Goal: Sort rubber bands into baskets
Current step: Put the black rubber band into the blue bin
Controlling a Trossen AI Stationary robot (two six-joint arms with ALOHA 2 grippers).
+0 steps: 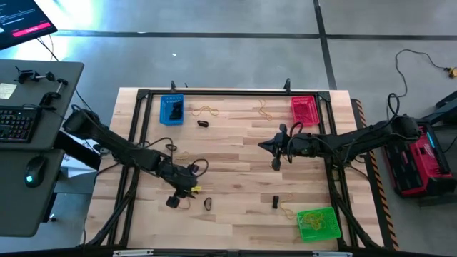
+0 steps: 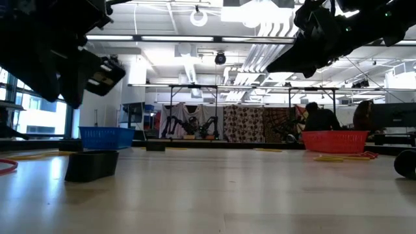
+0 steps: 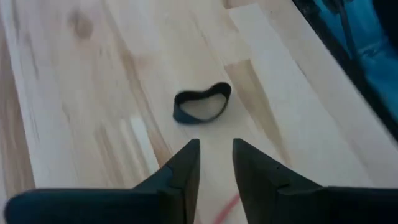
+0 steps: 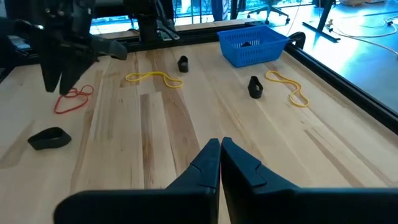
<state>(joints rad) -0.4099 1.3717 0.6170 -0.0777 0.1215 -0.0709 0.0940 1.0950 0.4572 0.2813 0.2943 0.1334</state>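
My left gripper [image 3: 216, 155] stands open just above the table near its front left [image 1: 187, 194], touching nothing. A black rubber band [image 3: 202, 103] lies flat a little ahead of its fingertips [image 1: 208, 203]. A red rubber band [image 4: 71, 99] lies on the wood right under that gripper. My right gripper [image 4: 220, 149] hangs shut and holds nothing above the table's middle right [image 1: 264, 145]. The blue basket [image 1: 171, 109] stands at the far left, the red basket [image 1: 303, 109] at the far right, the green basket [image 1: 318, 223] at the near right.
More bands lie loose on the wood: a black one [image 1: 203, 123] and a yellow one [image 1: 207, 111] by the blue basket, a yellow one [image 1: 264, 111] near the red basket, and a black one [image 1: 275, 201] by the green basket. A black frame [image 1: 235, 93] rims the table.
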